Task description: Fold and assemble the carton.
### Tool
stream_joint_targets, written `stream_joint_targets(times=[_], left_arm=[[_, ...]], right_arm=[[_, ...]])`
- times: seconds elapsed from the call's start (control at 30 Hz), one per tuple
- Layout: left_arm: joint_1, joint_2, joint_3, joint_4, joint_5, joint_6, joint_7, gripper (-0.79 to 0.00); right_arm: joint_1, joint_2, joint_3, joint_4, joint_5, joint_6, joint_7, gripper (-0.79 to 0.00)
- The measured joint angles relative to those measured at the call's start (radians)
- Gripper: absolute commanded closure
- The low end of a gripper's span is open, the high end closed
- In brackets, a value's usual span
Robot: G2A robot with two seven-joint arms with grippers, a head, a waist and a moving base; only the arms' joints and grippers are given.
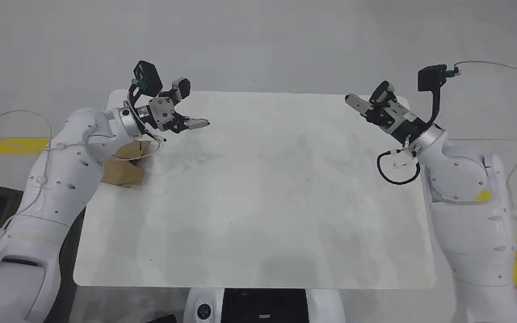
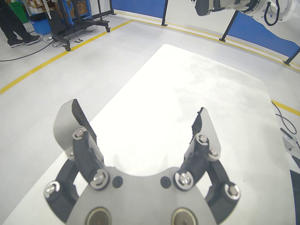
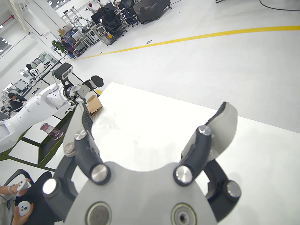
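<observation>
Carton (image 1: 125,171): brown cardboard at the left edge of the top view, on the left margin of the table (image 1: 266,210), partly under the left forearm. It looks flat or half-opened with one flap raised. Seen from the right wrist, the carton (image 3: 95,105) is too far off to settle which. Nothing grips it, so I judge that folding has not begun.

Left gripper (image 1: 192,105): upper left of the top view, up and to the right of the carton and apart from the cardboard. Jaws are spread wide with nothing between them (bare tabletop shows through the gap in its own wrist view). Probably held raised, ready to drop onto the carton beside it.

Right gripper (image 1: 367,94): upper right of the top view, at the table's far corner, well apart from the carton. It is likewise spread and empty.

Obstructions: the left forearm overlies part of the carton. The carton also sits at the table's edge, so the right arm would have to cross the whole table, or the carton be drawn toward the middle first.
</observation>
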Motion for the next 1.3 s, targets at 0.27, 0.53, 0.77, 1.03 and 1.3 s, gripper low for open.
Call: stream_joint_targets(times=[0.27,0.53,0.77,1.03,1.3], left_arm=[[0.000,0.000,0.000,0.000,0.000,0.000,0.000,-0.785],[0.000,0.000,0.000,0.000,0.000,0.000,0.000,-0.784],[0.013,0.001,-0.013,-0.007,-0.008,0.053,-0.042,-0.785],[0.018,0.017,-0.084,0.071,-0.358,0.041,-0.259,-0.785],[-0.002,0.033,-0.143,0.202,-0.879,0.097,-0.596,-0.785]], right_arm=[[0.000,0.000,0.000,0.000,0.000,0.000,0.000,-0.785],[0.000,0.000,0.000,0.000,0.000,0.000,0.000,-0.784],[0.000,0.000,0.000,0.000,0.000,0.000,0.000,-0.785],[0.000,0.000,0.000,0.000,0.000,0.000,0.000,-0.785],[0.000,0.000,0.000,0.000,0.000,0.000,0.000,-0.785]])
